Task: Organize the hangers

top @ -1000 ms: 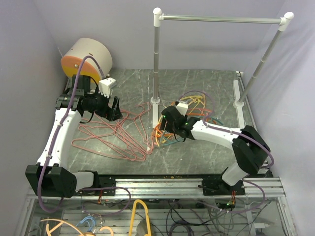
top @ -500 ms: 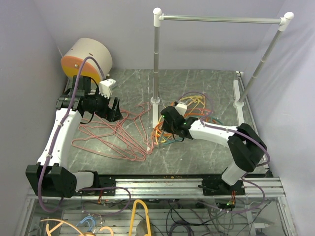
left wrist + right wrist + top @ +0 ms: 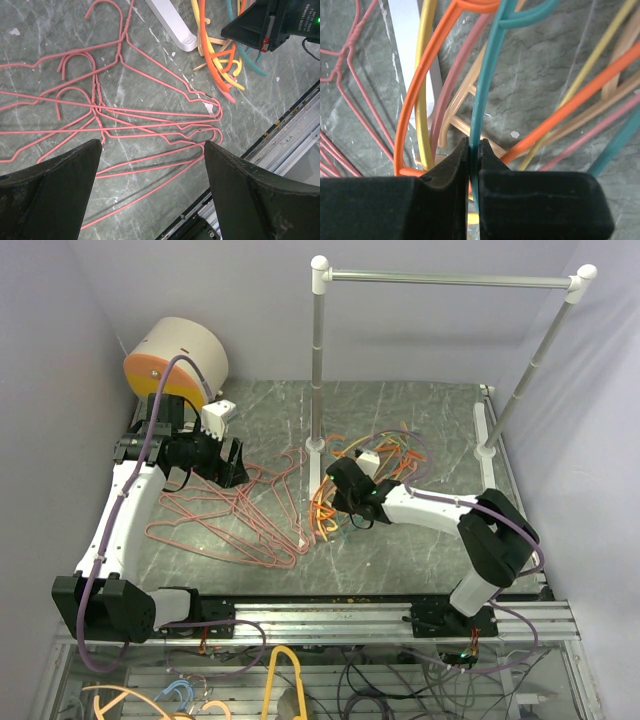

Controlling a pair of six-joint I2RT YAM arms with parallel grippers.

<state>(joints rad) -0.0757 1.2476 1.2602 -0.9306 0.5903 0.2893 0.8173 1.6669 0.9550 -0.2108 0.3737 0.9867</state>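
Right gripper [image 3: 474,156] is clamping the thin teal plastic hanger [image 3: 482,90], in the coloured tangle just right of the silver metal rail post [image 3: 318,370]. Left gripper [image 3: 151,147] is hovering wide open over pink wire hangers [image 3: 121,45], left of that post. Risk: orange plastic hanger [image 3: 401,125] (a yellow plastic hanger [image 3: 425,110] too) is crossing the teal; lifting may drag both.

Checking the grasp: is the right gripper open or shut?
Shut: the right gripper clamps the teal hanger; its fingers meet around it.

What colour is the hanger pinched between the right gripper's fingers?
Teal. The teal hanger in the right gripper shows best in the right wrist view.
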